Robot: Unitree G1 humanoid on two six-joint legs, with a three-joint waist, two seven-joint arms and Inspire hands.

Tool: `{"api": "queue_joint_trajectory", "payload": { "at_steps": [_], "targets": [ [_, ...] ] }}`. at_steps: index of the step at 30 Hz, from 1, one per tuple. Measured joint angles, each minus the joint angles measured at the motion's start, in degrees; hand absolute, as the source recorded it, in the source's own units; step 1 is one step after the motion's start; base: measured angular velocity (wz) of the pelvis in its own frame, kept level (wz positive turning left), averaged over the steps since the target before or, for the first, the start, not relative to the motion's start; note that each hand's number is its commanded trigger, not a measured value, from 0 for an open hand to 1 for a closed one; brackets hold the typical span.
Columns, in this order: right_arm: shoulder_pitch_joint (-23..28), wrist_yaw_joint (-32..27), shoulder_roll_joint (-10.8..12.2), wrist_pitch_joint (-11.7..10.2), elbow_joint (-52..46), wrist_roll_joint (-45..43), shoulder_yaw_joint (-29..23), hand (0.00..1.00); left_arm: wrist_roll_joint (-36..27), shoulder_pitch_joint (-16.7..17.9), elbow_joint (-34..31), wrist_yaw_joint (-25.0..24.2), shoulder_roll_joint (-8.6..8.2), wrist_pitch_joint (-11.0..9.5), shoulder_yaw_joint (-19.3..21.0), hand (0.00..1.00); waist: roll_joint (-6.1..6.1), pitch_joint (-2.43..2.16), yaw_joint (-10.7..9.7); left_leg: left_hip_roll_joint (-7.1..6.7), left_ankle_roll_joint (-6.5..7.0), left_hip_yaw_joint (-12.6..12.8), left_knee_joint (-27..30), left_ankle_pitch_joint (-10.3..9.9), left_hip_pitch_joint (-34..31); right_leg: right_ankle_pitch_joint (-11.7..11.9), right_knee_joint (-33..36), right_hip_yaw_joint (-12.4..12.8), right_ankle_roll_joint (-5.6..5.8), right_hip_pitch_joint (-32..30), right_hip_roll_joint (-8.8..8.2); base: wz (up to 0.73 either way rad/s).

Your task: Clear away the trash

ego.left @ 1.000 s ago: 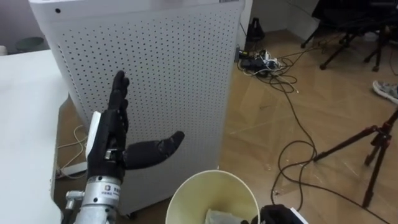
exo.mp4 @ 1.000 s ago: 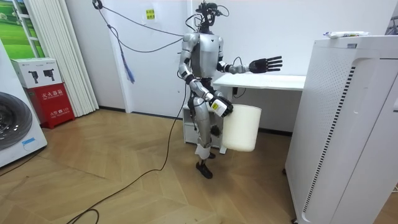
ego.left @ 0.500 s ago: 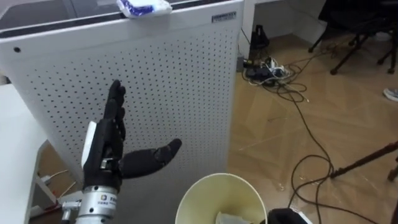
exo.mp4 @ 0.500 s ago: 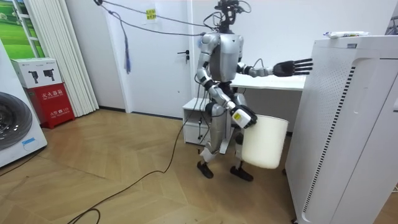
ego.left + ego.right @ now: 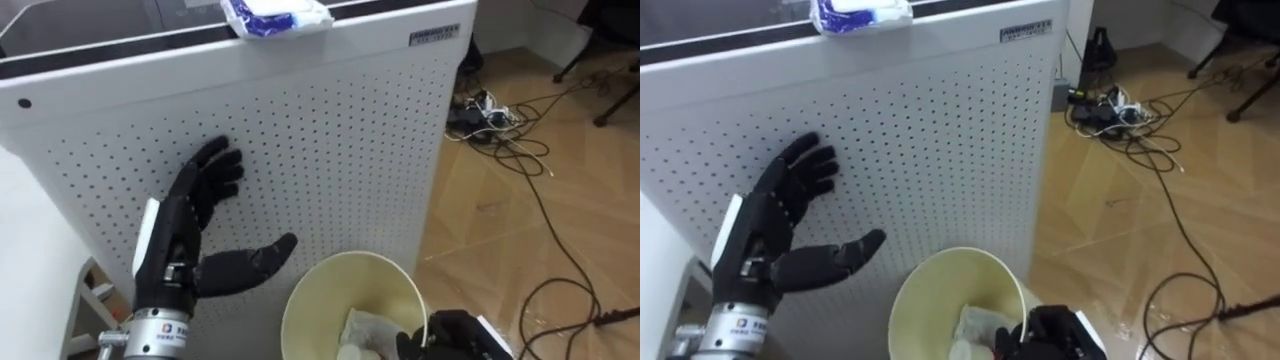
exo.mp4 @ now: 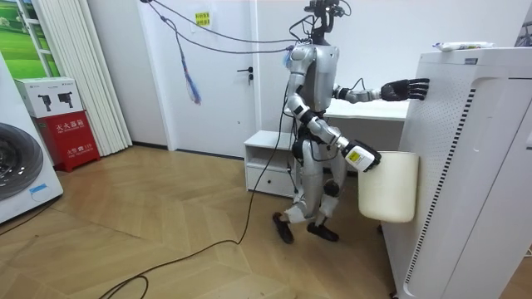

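Garbage wrapper (image 5: 275, 15), crumpled white and blue, lies on the top edge of the tall white perforated cabinet (image 5: 330, 150). It is above the raised left hand (image 5: 178, 240) and a little to its right, clear of the fingertips and untouched.

Nearest, at the bottom of the eye views, is the round cream bin (image 5: 340, 285) with its mouth turned up. Crumpled white paper (image 5: 372, 328) lies inside it. The right hand (image 5: 450, 338) is at the bin's right rim with its dark fingers clamped over the edge, carrying it.

Just left of the bin, the left hand stands upright with its back to the camera. Its fingers are spread and only slightly bent at the tips, the thumb points out to the right, and it holds nothing. It is in front of the cabinet's perforated side panel, and whether the fingertips touch the panel cannot be told.

Behind the wrapper is the cabinet's dark top (image 5: 100, 30). To the right, loose cables (image 5: 500, 110) lie on the wooden floor.

In the room view the robot stands between the white desk (image 6: 366, 109) and the cabinet. Its left arm is stretched toward the cabinet's upper edge, and the bin hangs close against the cabinet's side.
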Motion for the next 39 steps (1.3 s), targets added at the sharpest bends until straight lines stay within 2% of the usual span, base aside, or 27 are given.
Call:
{"api": "queue_joint_trajectory", "payload": {
  "at_steps": [1,2,3,4,5,6,9,14,21,24,31,36,39],
  "targets": [
    [0.2,0.02,0.0,0.0,0.0,-0.01,0.07,1.0,0.01,0.0,-0.06,-0.03,0.07,-0.1,-0.15,0.0,0.1,0.03,-0.36,0.22,-0.05,-0.04,0.01,0.05,0.28,-0.3,-2.94,0.04,0.01,-0.46,0.24,0.32],
    [0.32,0.29,-0.01,0.02,0.01,-0.06,0.24,1.0,0.26,0.02,-0.1,-0.06,0.01,-0.44,-0.73,0.0,0.1,0.03,-0.35,0.5,-0.43,-0.09,0.01,0.09,0.71,-0.34,-11.3,0.34,0.06,-0.73,1.12,0.17],
    [0.28,0.47,-0.12,0.02,0.01,-0.32,0.77,1.0,1.6,-0.02,-0.2,-0.07,-0.07,-0.51,-0.79,0.0,-0.23,-0.16,-0.36,0.46,-0.77,-0.17,0.09,-0.15,0.77,2.2,-20.11,1.11,-1.03,-0.48,2.05,0.13],
    [0.45,0.54,-0.37,0.02,0.08,-0.35,0.94,1.0,2.25,0.01,-0.2,-0.11,-0.45,-0.4,-0.87,0.0,0.37,-0.33,-0.63,0.71,-1.03,-1.03,0.2,-0.26,0.82,3.31,-21.14,1.1,-1.6,0.08,2.82,0.15],
    [0.87,0.64,-0.57,0.02,0.09,-0.35,1.14,1.0,3.48,-0.01,-0.57,-0.21,-0.68,-0.38,-0.98,0.0,1.12,-0.69,-0.53,1.49,-1.6,-1.72,-0.54,0.07,1.06,4.31,-24.52,0.92,-2.07,1.36,4.15,0.04],
    [0.86,1.19,-0.3,0.02,0.09,-0.31,1.26,1.0,4.3,-0.03,-1.23,-0.21,-0.38,-0.47,-0.98,0.0,1.1,-0.67,-0.08,1.7,-2.38,-2.17,-2.08,0.69,1.86,5.21,-26.76,1.06,-2.47,2.17,5.13,-0.04],
    [0.84,2.51,-0.6,0.02,0.09,-0.22,1.2,1.0,5.23,-0.03,-1.63,-0.2,-0.17,-0.58,-0.99,0.0,0.69,-0.63,-0.04,2.06,-3.17,-2.78,-5.98,2.3,4.39,6.32,-31.07,-0.08,-2.68,5.03,6.28,0.0],
    [0.77,2.92,-1.35,0.01,0.09,-0.3,1.05,1.0,5.29,-0.04,-3.53,-0.21,0.43,-0.58,-0.98,0.0,0.28,-0.64,0.05,2.81,-4.34,-3.93,-8.62,3.48,5.86,7.76,-34.99,-1.0,-3.94,7.37,7.35,0.07],
    [0.74,2.75,-1.29,0.01,0.07,-2.67,0.54,1.0,13.36,0.06,-6.21,-0.2,0.49,-1.74,-0.44,0.0,-0.38,-0.7,0.49,3.77,-5.71,-4.19,-10.52,4.34,6.98,8.46,-38.1,-1.37,-5.24,9.22,8.79,0.0],
    [0.75,2.69,-1.39,-0.02,0.06,-2.66,0.54,1.0,14.23,0.22,-6.35,-0.16,0.49,-3.54,-0.45,0.0,-0.8,-0.89,0.76,3.88,-5.99,-4.21,-11.43,4.41,7.52,8.57,-38.83,-1.6,-5.42,9.42,8.95,0.0],
    [0.96,3.0,-1.43,-0.03,0.36,-2.81,0.4,1.0,19.85,0.28,-6.42,1.21,0.48,-6.44,-0.41,0.0,-1.21,-0.87,1.49,3.77,-6.22,-5.6,-12.51,4.41,8.96,8.94,-42.07,-2.92,-5.4,12.74,9.41,0.11],
    [1.52,5.29,-1.4,-0.03,0.32,-5.48,-1.27,1.0,19.88,2.98,-9.03,1.3,0.46,-8.42,3.29,0.0,-1.12,-1.03,2.09,3.58,-6.6,-5.59,-14.43,4.61,10.76,8.94,-42.95,-2.76,-5.43,13.76,9.54,-0.04],
    [1.62,5.4,-1.5,-0.03,0.31,-7.14,-1.8,1.0,19.86,4.59,-9.77,1.25,0.46,-8.45,4.72,0.0,-1.02,-1.31,2.09,3.52,-6.73,-5.7,-15.14,4.68,11.76,8.91,-43.72,-2.97,-5.48,14.69,9.66,0.01]
  ]
}}
